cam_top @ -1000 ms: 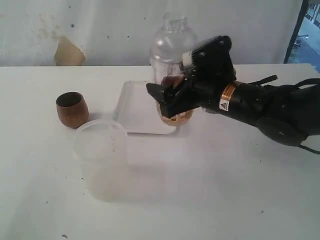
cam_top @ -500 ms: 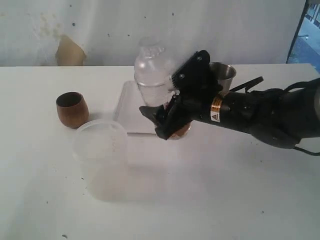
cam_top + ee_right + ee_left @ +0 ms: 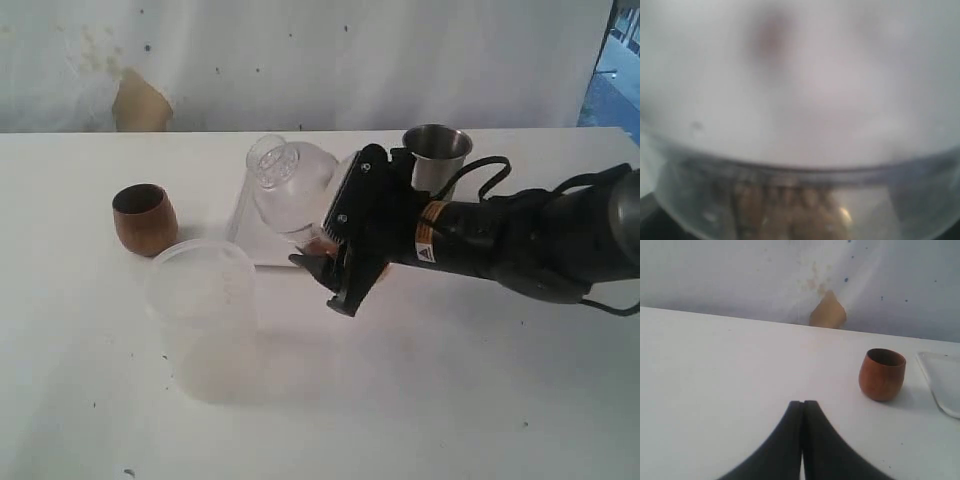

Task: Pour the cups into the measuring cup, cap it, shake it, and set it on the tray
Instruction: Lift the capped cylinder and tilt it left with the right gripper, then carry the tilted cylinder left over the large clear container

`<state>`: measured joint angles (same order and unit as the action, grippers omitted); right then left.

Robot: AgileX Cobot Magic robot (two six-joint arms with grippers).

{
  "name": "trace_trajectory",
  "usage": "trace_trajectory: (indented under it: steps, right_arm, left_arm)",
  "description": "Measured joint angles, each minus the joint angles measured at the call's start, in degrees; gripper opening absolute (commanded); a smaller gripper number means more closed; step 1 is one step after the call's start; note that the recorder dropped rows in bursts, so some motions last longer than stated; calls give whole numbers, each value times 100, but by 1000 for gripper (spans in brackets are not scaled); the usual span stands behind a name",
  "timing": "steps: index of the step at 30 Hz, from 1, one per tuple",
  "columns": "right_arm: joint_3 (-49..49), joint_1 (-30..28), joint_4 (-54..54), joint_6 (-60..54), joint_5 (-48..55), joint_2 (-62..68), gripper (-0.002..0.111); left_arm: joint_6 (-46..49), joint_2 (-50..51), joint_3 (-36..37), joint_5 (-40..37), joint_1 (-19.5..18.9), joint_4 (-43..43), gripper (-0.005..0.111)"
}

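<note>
Dark brown wooden cup (image 3: 144, 218); brushed silver tumbler (image 3: 436, 155); clear measuring cup (image 3: 290, 190); white tray (image 3: 262, 250); frosted translucent tub (image 3: 200, 290).

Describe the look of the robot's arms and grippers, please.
The right arm is glossy black, with a gold band, a white label and a black cable. The right gripper is black and angular; the left gripper has dark tapered fingers.

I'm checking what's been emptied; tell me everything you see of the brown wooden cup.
The wooden cup is small, rounded, dark brown, narrowing slightly at its open rim. It stands upright on the white table, left of the tray and beyond the frosted tub in the exterior view. Nothing touches it; its inside is too dark to judge.
</note>
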<state>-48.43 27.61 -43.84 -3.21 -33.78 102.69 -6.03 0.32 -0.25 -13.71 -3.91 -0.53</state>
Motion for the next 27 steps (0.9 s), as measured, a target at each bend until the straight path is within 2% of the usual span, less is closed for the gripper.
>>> trace_trajectory:
  steps: [7, 10, 17, 27]
  right_arm:
    - [0, -134, -374, -195, -1411, 325, 0]
    - [0, -329, -384, -286, -1710, 337, 0]
    - [-443, -472, -576, -531, -1007, 374, 0]
    - [-912, -472, -1079, -701, -684, 520, 0]
  left_arm:
    - [0, 0, 0, 0, 0, 0, 0]
    - [0, 0, 0, 0, 0, 0, 0]
    - [0, 0, 0, 0, 0, 0, 0]
    - [0, 0, 0, 0, 0, 0, 0]
